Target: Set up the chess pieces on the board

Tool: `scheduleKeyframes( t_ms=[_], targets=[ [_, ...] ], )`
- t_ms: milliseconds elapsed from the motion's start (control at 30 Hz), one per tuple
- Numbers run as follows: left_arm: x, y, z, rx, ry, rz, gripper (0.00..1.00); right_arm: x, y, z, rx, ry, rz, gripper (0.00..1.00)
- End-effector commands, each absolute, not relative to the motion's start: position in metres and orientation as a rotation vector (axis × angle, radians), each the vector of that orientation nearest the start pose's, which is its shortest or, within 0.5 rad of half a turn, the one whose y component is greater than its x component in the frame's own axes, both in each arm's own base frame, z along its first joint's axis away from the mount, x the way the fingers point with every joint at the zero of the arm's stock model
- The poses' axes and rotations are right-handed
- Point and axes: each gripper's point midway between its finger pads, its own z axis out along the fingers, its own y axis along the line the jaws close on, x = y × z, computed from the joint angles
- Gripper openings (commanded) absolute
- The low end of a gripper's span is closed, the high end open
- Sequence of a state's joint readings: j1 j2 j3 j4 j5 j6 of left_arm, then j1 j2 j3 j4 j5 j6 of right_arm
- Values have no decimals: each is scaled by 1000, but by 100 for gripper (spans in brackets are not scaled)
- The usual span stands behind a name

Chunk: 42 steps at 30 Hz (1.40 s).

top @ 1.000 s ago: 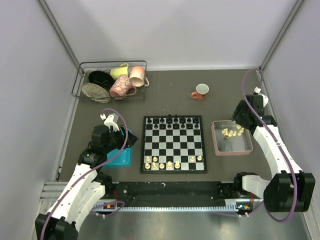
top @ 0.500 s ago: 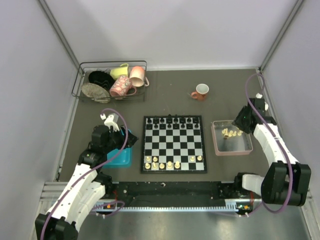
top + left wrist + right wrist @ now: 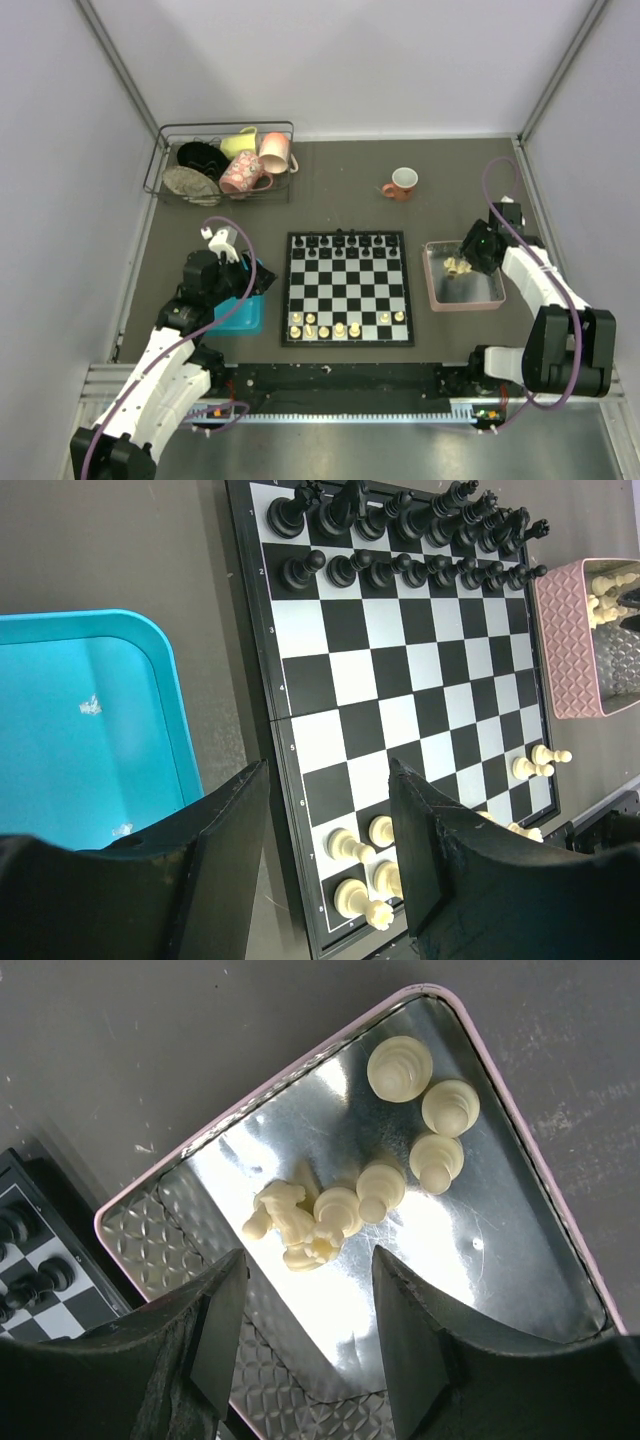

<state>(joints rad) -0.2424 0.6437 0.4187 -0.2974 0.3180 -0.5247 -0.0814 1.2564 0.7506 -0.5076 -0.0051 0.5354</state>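
Observation:
The chequered board lies mid-table, black figures along its far rows and several cream-white chess pieces on its near rows. More cream pieces lie heaped in the pink tray, also seen in the top view. My right gripper is open and empty, hovering low over the tray just above the heap. My left gripper is open and empty, above the board's near left edge beside the blue tray. The board also shows in the left wrist view.
A wire rack with mugs and dishes stands at the back left. An orange mug stands behind the board on the right. Grey walls close in left, right and back.
My right gripper has moved down over the pink tray's cream pieces. The left arm has not moved.

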Motion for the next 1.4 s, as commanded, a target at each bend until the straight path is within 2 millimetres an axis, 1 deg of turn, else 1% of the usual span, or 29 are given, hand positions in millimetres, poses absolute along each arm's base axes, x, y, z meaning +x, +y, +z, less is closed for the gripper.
scheduleKeyframes(
  t_ms=[0,233,333,367,433,467,500,600,733,767,833,867,933,967,1033,1067,1100,1167,1200,1267,1300,1367],
  targets=[
    [227,-134,138,-73,2105,-801,56,292,-4,64,792,2452,180,52],
    [227,-133,138,-77,2108,-796,56,292,-4,53,795,2474,167,45],
    [227,-133,138,-77,2106,-797,56,292,-5,53,792,2470,166,41],
    [227,-133,137,-78,2109,-796,56,291,-5,52,791,2474,164,38],
    [227,-133,137,-76,2108,-798,56,291,-5,52,785,2477,162,36],
    [227,-133,137,-74,2105,-797,56,291,-5,53,780,2474,164,33],
    [227,-134,137,-75,2107,-800,56,291,-9,52,785,2470,134,31],
    [227,-133,137,-76,2106,-798,56,290,-10,52,782,2467,128,27],
    [227,-133,136,-78,2109,-796,56,288,-11,53,775,2464,121,20],
    [227,-133,136,-76,2108,-798,56,288,-10,53,771,2462,120,16],
    [227,-133,137,-78,2107,-799,56,286,-13,57,769,2448,107,12],
    [226,-134,137,-77,2107,-800,56,286,-13,59,764,2442,105,8],
    [226,-133,137,-78,2107,-799,56,285,-14,67,761,2418,107,6],
    [227,-133,138,-76,2102,-800,56,285,-13,71,758,2409,110,3],
    [227,-133,138,-77,2104,-799,56,287,-14,83,743,2384,115,0],
    [226,-134,138,-76,2105,-801,56,285,-14,93,733,2367,116,0],
    [226,-134,138,-76,2104,-801,56,287,-13,103,714,2350,126,0],
    [226,-134,138,-76,2105,-800,56,285,-10,120,688,2323,152,0],
    [226,-133,138,-77,2105,-799,56,288,-7,131,668,2303,177,0],
    [227,-133,139,-76,2102,-797,56,288,4,145,629,2290,239,0],
    [227,-133,138,-76,2105,-798,56,287,17,156,576,2290,273,0],
    [227,-133,137,-77,2106,-796,56,285,36,166,493,2298,312,0]
  ],
)
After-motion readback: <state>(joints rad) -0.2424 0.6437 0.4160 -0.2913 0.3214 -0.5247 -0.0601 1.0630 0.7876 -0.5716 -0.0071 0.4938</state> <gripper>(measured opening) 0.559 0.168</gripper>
